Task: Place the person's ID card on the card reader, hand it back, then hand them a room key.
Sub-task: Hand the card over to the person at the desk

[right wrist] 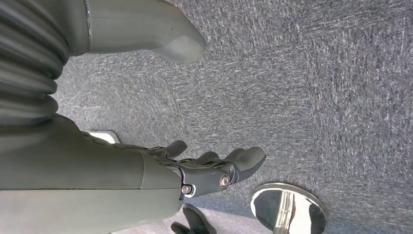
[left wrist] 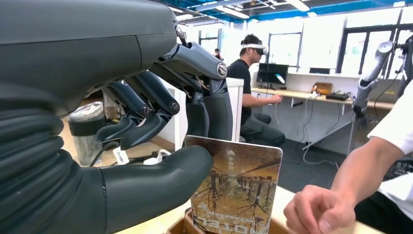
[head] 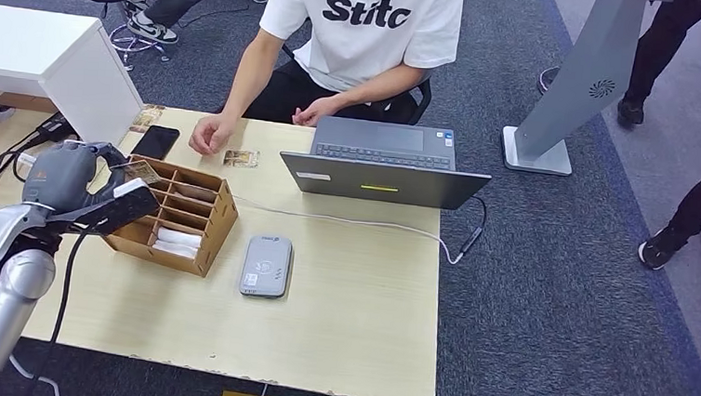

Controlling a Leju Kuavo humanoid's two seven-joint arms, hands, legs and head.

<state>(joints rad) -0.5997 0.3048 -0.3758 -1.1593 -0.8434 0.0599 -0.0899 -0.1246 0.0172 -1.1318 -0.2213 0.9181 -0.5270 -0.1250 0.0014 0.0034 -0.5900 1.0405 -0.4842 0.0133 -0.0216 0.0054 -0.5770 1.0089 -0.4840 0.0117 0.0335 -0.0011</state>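
Observation:
A room key card (left wrist: 236,190) with a forest picture stands upright in the back-left slot of the cardboard organiser box (head: 197,236); in the head view the same card (head: 143,172) shows at the box's corner. My left hand (head: 78,179) is at that corner. Its thumb (left wrist: 160,170) presses on the card's face and its fingers (left wrist: 214,114) reach down behind the card's top edge, pinching it. The grey card reader (head: 266,266) lies bare to the right of the box. Another small card (head: 240,158) lies on the table by the person's hand (head: 210,134). My right hand (right wrist: 204,170) hangs over the carpet, holding nothing.
The person in a white T-shirt (head: 368,22) sits across the table, their fist (left wrist: 319,212) close to the box. An open laptop (head: 382,163) with a cable stands at the back right. A black phone (head: 155,141) lies behind the box. A white cabinet (head: 49,56) stands at the left.

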